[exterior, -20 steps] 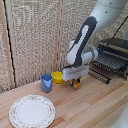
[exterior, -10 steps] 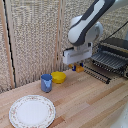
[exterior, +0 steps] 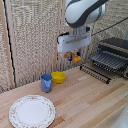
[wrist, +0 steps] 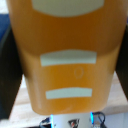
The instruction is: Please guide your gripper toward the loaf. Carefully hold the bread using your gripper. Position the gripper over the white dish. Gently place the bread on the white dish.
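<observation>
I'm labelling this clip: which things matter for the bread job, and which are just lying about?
For the job:
bread, held in the end effector
white plate

Lying about:
blue cup
yellow bowl
black rack

The loaf (exterior: 76, 58) is an orange-tan oblong block, hanging in the air clamped between the dark fingers of the gripper (exterior: 74, 55), well above the wooden table. Up close its face (wrist: 67, 55) shows pale stripes. The white dish (exterior: 32, 111), flat, round and speckled at the rim, lies far below toward the exterior view's left
</observation>
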Available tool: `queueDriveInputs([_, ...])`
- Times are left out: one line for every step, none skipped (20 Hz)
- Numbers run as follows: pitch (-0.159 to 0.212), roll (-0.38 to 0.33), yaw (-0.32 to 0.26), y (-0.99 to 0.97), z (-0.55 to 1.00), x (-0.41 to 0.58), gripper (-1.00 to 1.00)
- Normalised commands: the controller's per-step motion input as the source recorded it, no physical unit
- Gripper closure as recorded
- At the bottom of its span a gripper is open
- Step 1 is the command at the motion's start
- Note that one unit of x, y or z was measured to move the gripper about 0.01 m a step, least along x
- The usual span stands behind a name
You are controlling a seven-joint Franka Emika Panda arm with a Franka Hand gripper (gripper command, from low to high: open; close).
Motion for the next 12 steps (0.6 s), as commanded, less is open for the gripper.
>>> queueDriveInputs([0.058, -0.003, 0.000, 0.95, 0.34, 0.017, 1.00])
queueDriveInputs([0.055, -0.006, 0.000, 0.96, 0.27, 0.023, 1.00])
queueDriveInputs([0.049, -0.013, 0.000, 0.97, 0.23, 0.029, 1.00])
queueDriveInputs([0.044, -0.015, 0.000, 0.97, 0.17, 0.031, 1.00])
queueDriveInputs([0.040, -0.017, 0.000, 0.98, 0.13, 0.031, 1.00])
queueDriveInputs([0.039, -0.018, 0.000, 0.98, 0.09, 0.031, 1.00])
queueDriveInputs([0.032, -0.020, 0.000, 0.99, 0.03, 0.031, 1.00])
queueDriveInputs([0.027, -0.021, 0.000, 0.99, 0.00, 0.034, 1.00])
queueDriveInputs([0.025, -0.024, 0.000, 1.00, 0.00, 0.037, 1.00])
queueDriveInputs([0.021, -0.026, 0.000, 1.00, 0.00, 0.040, 1.00])
queueDriveInputs([0.019, -0.026, 0.000, 1.00, 0.00, 0.043, 1.00])
queueDriveInputs([0.014, -0.026, 0.000, 1.00, -0.02, 0.043, 1.00])
